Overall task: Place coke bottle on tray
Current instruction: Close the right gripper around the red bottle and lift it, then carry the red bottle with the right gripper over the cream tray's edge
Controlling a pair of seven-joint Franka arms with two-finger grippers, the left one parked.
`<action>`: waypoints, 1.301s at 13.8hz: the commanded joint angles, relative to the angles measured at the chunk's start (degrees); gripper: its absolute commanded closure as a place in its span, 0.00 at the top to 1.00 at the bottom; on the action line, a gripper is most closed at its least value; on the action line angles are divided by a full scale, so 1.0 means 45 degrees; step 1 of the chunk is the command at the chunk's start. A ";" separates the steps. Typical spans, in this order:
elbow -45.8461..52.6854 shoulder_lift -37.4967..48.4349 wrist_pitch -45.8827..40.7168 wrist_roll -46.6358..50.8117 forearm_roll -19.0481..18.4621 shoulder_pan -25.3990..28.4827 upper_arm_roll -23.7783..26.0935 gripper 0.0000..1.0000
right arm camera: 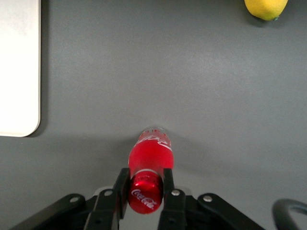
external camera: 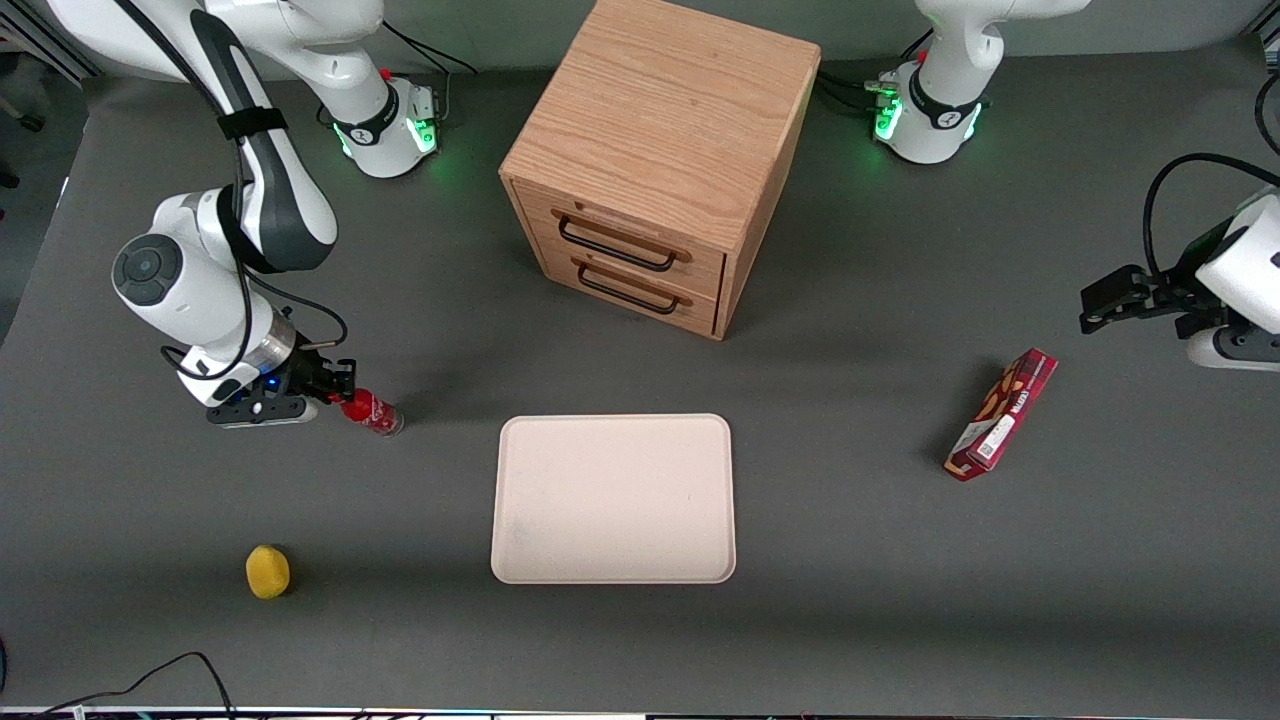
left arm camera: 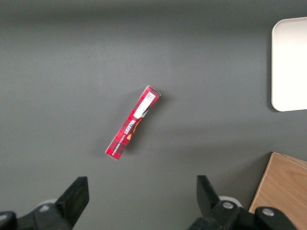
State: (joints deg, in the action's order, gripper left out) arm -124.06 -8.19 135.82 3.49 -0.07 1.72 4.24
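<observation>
Gripping coke bottle [right arm camera: 149,163] cap, tool [right arm camera: 145,188] seemingly closed

- The coke bottle [right arm camera: 149,154] carried white "Coca-Cola" script on its red label; the same script stood on its red cap [right arm camera: 144,198], which sat between the closed fingers of the gripper [right arm camera: 145,193]
- The red snack box [left arm camera: 133,123] bore white lettering along its long face; the word could not be made out; a white barcode-type label sat at one end

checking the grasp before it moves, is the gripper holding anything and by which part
The gripper holds the coke bottle at its red cap end, jaws closed on either side of the neck.
</observation>
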 commanded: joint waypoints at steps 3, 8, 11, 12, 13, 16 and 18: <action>0.0396 0.1717 -0.2690 -0.0268 -0.0083 -0.0089 0.0072 0.00; 0.5642 0.2172 -1.0111 -0.0229 -0.0063 -0.0128 0.0072 0.00; 0.8555 0.1490 -1.2090 -0.0054 -0.0025 -0.0070 0.0053 0.00; 0.9454 0.1062 -1.2618 -0.0034 -0.0024 -0.0050 0.0053 0.00; 1.0314 0.0613 -1.3010 -0.0014 -0.0024 -0.0030 0.0053 0.00; 1.1512 -0.0734 -1.3151 0.0587 -0.0063 0.0028 0.0092 0.00; 1.3397 -0.2546 -1.3053 0.1855 -0.0102 0.1096 -0.0063 0.00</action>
State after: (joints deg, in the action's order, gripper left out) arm -75.96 -9.62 79.27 6.14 -0.15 2.40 4.34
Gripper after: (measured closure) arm 0.687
